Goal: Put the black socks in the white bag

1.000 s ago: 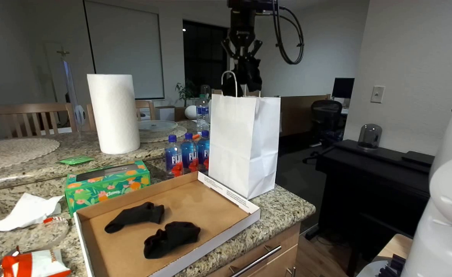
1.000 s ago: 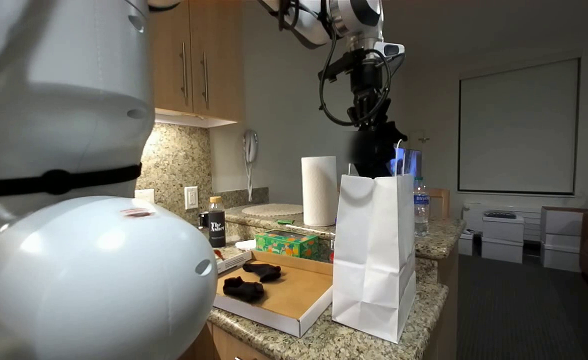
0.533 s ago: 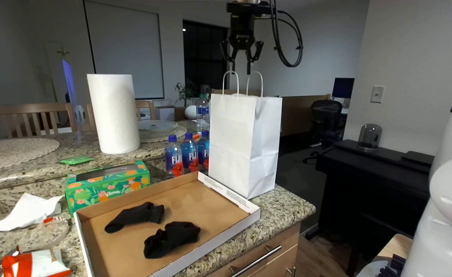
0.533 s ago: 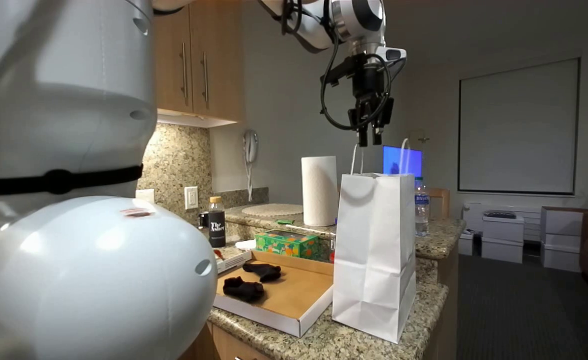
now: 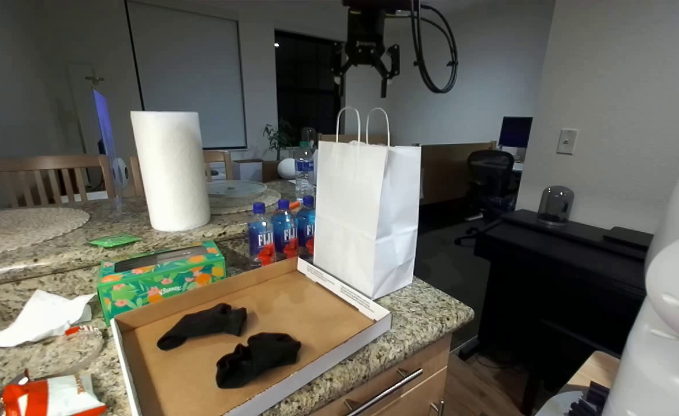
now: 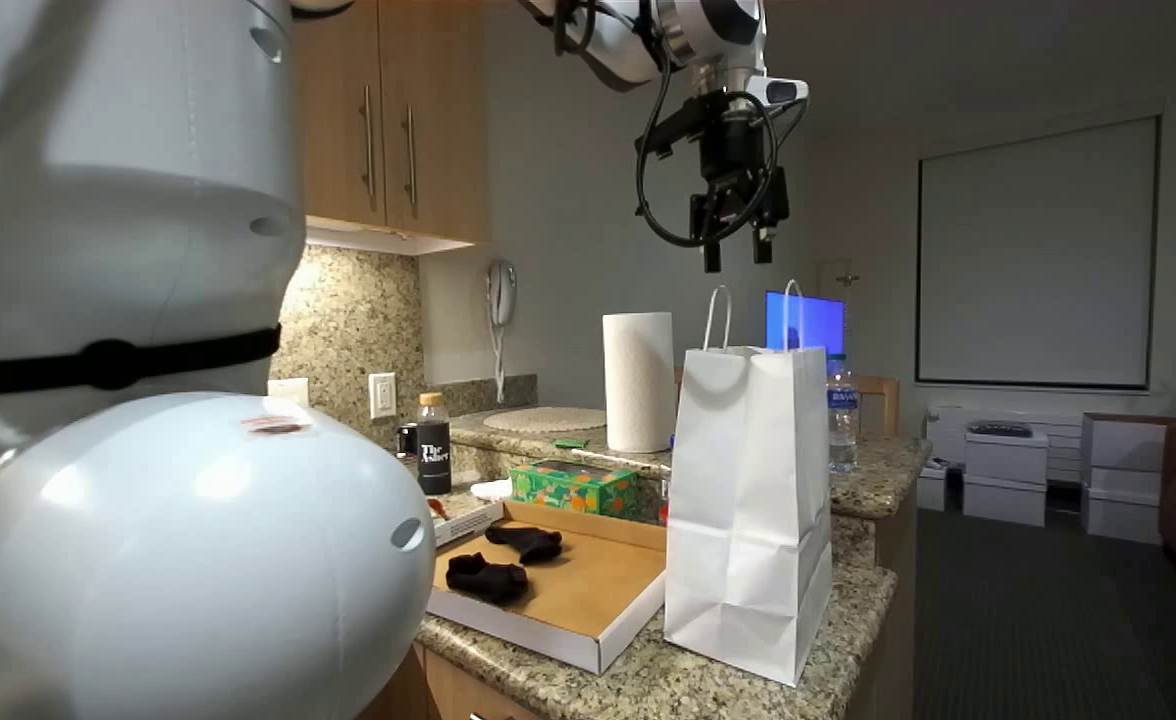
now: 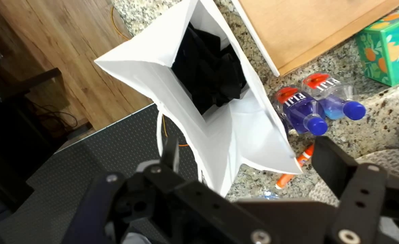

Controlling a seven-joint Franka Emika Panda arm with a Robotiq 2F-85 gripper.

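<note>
Tool [image 5: 362, 88] gapes over wht paper bag [image 5: 348, 214] holding rumpled blk socks [image 7: 209, 69].

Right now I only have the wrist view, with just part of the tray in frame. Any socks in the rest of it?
Observer: Yes: one sock and a second sock, lying apart in the tray.
Operator: Copy. Am I clear on height?
Observer: In both exterior views the gripper shows above the handles of the bag, with a gap between.
Operator: And how is it standing?
Observer: Upright on the counter.
</note>
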